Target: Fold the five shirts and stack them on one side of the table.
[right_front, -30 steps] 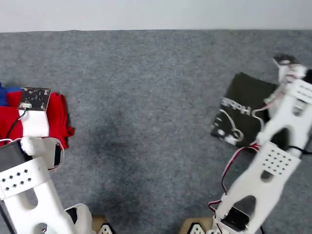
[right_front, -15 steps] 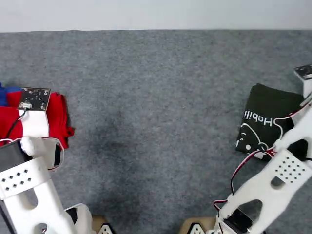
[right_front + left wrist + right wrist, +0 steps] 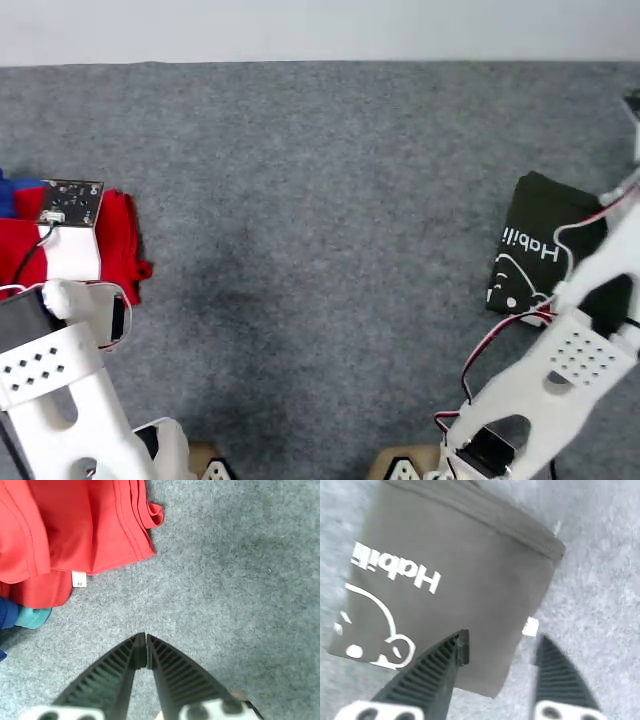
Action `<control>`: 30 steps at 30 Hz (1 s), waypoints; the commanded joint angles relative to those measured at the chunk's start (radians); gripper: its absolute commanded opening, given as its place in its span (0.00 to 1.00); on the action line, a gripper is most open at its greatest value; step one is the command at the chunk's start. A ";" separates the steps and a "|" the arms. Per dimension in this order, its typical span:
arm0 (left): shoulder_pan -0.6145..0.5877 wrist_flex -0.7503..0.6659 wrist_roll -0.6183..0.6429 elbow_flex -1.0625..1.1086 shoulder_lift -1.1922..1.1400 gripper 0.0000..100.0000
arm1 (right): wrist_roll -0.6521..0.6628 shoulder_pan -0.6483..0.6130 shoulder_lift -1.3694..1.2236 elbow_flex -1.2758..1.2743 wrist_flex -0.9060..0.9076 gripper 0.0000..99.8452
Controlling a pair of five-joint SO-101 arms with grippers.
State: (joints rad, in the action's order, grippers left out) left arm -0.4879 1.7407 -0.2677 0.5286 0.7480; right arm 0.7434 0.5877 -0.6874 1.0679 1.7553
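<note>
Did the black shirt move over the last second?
Yes. In the high view the black shirt slid right, farther from the red shirts, which stayed put.

Robotics lab setup: grey felt-covered table (image 3: 330,200), bare white wall (image 3: 300,30), exposed circuit board (image 3: 70,203).

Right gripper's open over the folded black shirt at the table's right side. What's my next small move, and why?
Probably close the right gripper. It is open, holding nothing, and the black shirt lies flat and folded near the right edge of the table, while the red shirts lie folded.
</note>
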 commanded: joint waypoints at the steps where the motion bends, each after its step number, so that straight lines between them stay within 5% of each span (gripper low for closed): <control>1: 0.002 0.012 -0.006 -0.004 0.018 0.01 | -0.061 -0.044 0.099 -0.049 0.042 0.02; 13: 0.002 0.012 -0.003 -0.002 0.018 0.01 | -0.109 -0.160 0.120 -0.494 0.030 0.01; 21: 0.002 0.014 -0.003 -0.001 0.018 0.01 | -0.186 -0.170 0.015 -0.499 0.002 0.01; 30: -0.005 0.015 -0.003 -0.059 0.020 0.01 | -0.190 -0.166 0.300 -0.483 0.041 0.01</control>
State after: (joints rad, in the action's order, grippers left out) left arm -0.4879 1.7407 -0.2677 0.5301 0.7480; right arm 0.5654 0.4250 -0.5416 0.5524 1.7553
